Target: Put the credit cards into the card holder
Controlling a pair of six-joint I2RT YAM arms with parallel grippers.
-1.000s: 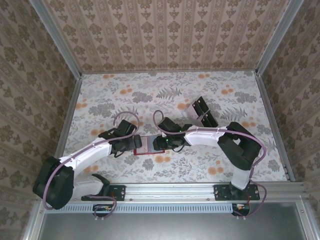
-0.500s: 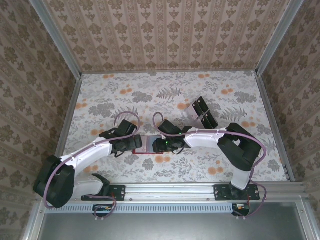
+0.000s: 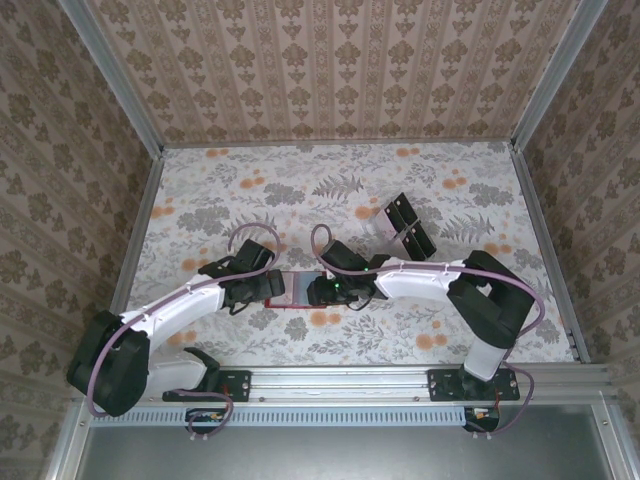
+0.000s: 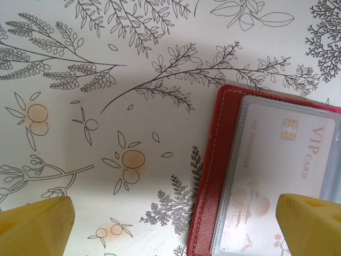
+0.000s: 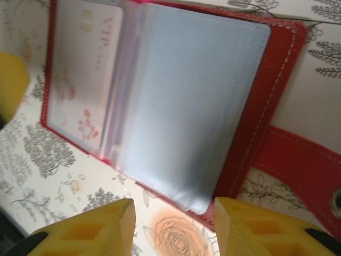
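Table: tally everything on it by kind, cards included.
Red card holder: 1
VIP card in its clear sleeve: 1
Black rack-like stand with clear sides beyond the right arm: 1
Total: 3

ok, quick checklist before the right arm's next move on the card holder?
1. card holder lying open: ok.
2. VIP card seated in its sleeve: ok.
3. facing sleeve free: ok, it looks empty.
4. left gripper open and empty: ok.
5. right gripper carrying a card: not ok, jaws apart with nothing between them.
6. Number of loose credit cards: cannot tell.
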